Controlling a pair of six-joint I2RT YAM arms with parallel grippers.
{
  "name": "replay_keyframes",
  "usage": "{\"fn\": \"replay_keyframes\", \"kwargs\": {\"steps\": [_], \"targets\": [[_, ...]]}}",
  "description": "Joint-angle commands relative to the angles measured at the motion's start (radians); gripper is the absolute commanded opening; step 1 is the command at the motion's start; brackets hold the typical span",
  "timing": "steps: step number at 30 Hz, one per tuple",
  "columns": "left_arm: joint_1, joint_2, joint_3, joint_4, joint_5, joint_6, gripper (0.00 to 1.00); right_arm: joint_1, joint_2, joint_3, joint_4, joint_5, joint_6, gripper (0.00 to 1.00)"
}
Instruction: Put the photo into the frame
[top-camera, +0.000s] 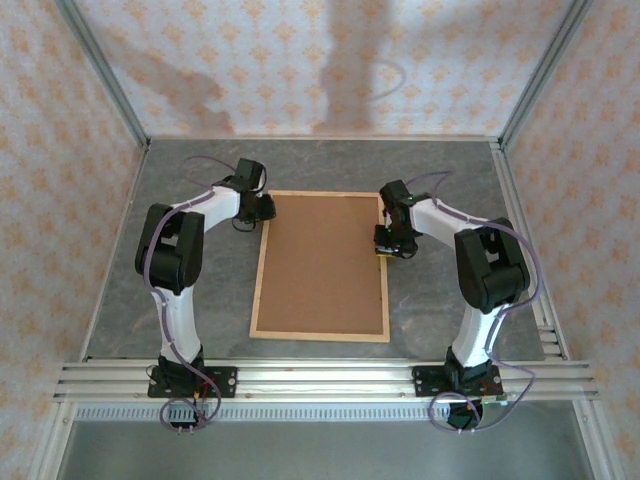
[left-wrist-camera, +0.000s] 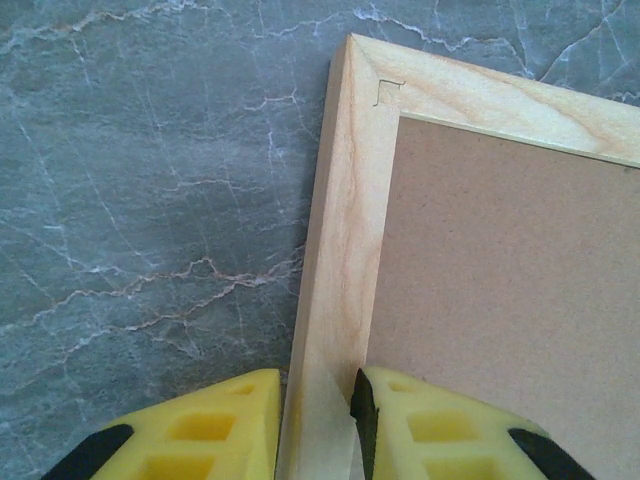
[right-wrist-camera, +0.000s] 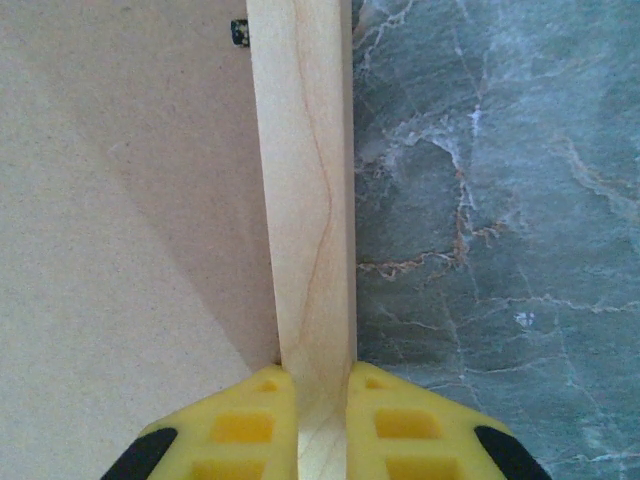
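1. The grey table (top-camera: 180, 200) is the biggest thing here. Everything sits on it.
2. The frame (top-camera: 320, 336) lies flat in the middle of the table, between the two arms. Its long sides run away from the arms, from near to far. Its short sides run left to right.
3. A brown board (top-camera: 320, 265) fills the inside of the frame. It looks like the back side is facing up. Anything under the board is hidden.
4. The left arm is nearer the left long side, and the right arm is nearer the right long side. Both reach toward the far half of the frame.
5. The right gripper (right-wrist-camera: 315, 375) is pinching the right long side. One yellow finger is on the board side and one is on the table side. Both press on the wood.
6. The left gripper (left-wrist-camera: 318, 390) sits over the left long side, close to the far left corner. It has one finger on each side of the wood, very close to it. I cannot tell if it is squeezing yet.
7. I think the next move is to lift or shift the frame. The wood strip runs straight out ahead of each claw. So both arms would need to move together, or the frame could twist or slip.
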Motion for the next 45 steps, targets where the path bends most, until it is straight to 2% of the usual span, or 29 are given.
{"fn": "replay_keyframes", "kwargs": {"steps": [1, 18, 31, 45], "targets": [[0.0, 0.061, -0.001, -0.021, -0.01, 0.019, 0.28, 0.001, 0.067, -0.011, 0.031, 0.046, -0.007, 0.14], [-0.04, 0.103, 0.009, -0.105, 0.013, 0.036, 0.26, 0.001, 0.064, -0.013, 0.034, 0.043, -0.01, 0.14], [-0.069, 0.133, 0.094, -0.152, 0.071, 0.073, 0.27, 0.001, 0.067, -0.012, 0.036, 0.04, -0.01, 0.13], [-0.087, 0.197, 0.2, -0.304, 0.129, 0.161, 0.29, 0.002, 0.063, -0.007, 0.034, 0.034, -0.014, 0.13]]}}
